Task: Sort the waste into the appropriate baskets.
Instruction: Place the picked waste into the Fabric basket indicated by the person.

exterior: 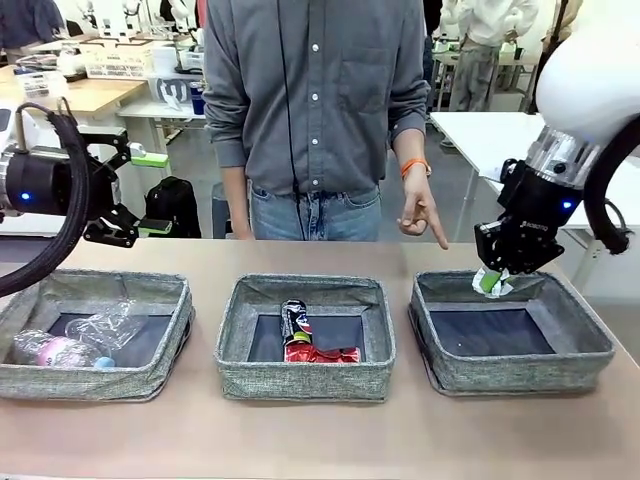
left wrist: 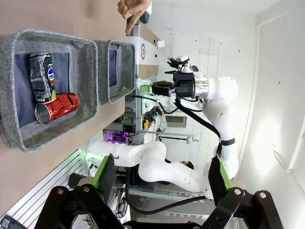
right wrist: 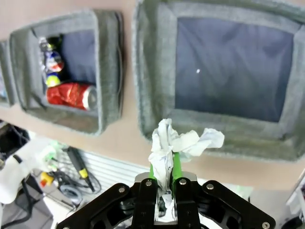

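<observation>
Right gripper [exterior: 493, 281] pinches a crumpled white wad [right wrist: 178, 143] (light, soft, squashable; hold its bunched middle) over the right basket's [exterior: 590, 362] near side. Left gripper [exterior: 140, 193] gapes empty.

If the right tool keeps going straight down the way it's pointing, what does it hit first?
Probably the near wall of the right basket; the right tool, gripping crumpled paper, hangs over that rim. Depth is uncertain.

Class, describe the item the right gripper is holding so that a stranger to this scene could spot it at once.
Find the three grey baskets in a row; go to the right basket, whose bottom is bare. Over its near side the right gripper is shut on a crumpled white scrap. Unlike the cans and bottles, it is pale, creased and lies in no basket.
</observation>
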`<state>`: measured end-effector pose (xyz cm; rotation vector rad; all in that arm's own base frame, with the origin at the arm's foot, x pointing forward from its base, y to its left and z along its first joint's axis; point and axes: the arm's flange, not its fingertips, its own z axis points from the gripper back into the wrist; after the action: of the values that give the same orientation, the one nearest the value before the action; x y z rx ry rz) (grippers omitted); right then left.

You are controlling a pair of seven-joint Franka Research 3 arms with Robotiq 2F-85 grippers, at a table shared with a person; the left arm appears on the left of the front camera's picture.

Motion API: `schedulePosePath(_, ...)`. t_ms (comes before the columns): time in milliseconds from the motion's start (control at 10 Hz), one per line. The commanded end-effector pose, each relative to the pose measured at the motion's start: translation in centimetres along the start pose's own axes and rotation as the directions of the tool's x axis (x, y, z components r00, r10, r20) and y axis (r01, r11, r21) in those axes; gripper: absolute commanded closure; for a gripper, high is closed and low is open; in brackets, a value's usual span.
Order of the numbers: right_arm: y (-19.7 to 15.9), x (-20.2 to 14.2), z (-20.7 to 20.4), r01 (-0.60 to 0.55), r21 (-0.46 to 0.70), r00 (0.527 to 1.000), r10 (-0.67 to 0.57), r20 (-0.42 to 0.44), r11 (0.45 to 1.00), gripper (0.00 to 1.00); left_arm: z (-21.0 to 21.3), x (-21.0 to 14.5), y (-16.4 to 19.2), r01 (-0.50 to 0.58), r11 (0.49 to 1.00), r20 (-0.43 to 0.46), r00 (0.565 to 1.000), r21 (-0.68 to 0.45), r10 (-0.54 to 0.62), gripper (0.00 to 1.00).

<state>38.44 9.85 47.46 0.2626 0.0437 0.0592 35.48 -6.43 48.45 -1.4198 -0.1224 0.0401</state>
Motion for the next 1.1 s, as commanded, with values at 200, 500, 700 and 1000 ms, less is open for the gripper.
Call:
schedulePosePath(200, -0.26, 0.02, 0.57, -0.029, 0.016, 0.997, 0.027, 0.075, 0.999, 0.89, -0.17, -0.05, -0.31, -0.004, 1.000, 0.012, 1.000, -0.012, 0.005, 0.00)
schedulePosePath(500, -0.30, -0.10, 0.61, -0.021, 0.016, 0.996, 0.020, 0.090, 1.000, 0.00, -0.17, -0.05, -0.31, -0.004, 1.000, 0.012, 1.000, -0.012, 0.005, 0.00)
schedulePosePath(700, -0.26, -0.17, 0.60, -0.021, 0.009, 0.994, 0.020, 0.103, 1.000, 0.00, -0.17, -0.05, -0.31, -0.004, 1.000, 0.012, 1.000, -0.012, 0.005, 0.00)
schedulePosePath(1000, -0.19, -0.33, 0.68, -0.030, 0.010, 0.993, 0.029, 0.111, 0.999, 0.00, -0.17, -0.05, -0.31, -0.004, 1.000, 0.012, 1.000, -0.012, 0.005, 0.00)
